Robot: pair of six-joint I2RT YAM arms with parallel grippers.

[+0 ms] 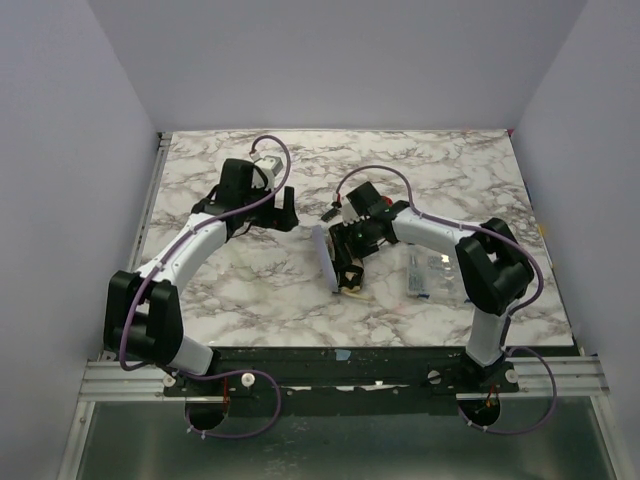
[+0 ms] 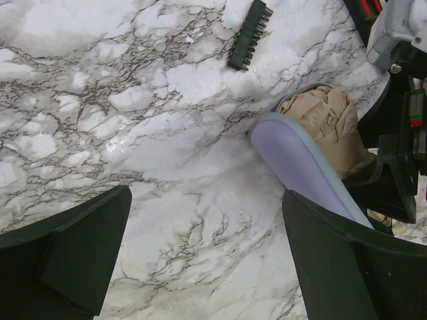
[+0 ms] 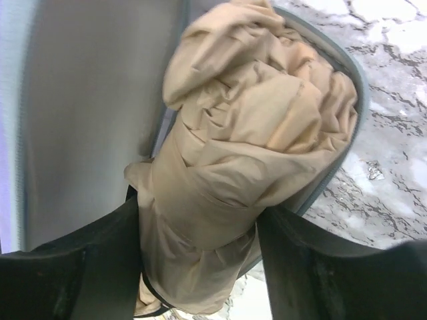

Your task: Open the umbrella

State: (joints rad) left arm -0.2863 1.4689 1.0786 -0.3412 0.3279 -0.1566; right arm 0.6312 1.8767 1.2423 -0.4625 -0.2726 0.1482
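Note:
The folded umbrella (image 1: 345, 262) lies mid-table, its tan canopy (image 3: 247, 133) bundled and half inside the pale lavender sleeve (image 1: 322, 255). My right gripper (image 1: 350, 262) is closing on the canopy; in the right wrist view both black fingers (image 3: 313, 267) press the fabric from either side. My left gripper (image 1: 283, 205) is open and empty, hovering left of the umbrella. In the left wrist view the sleeve (image 2: 303, 170) and canopy end (image 2: 327, 123) lie just beyond my right finger (image 2: 353, 267). The handle is mostly hidden.
A black bit holder (image 2: 249, 25) lies on the marble beyond the umbrella. A clear plastic box (image 1: 427, 272) sits right of the umbrella, under my right forearm. The marble top ends at a metal rail (image 1: 340, 365) in front.

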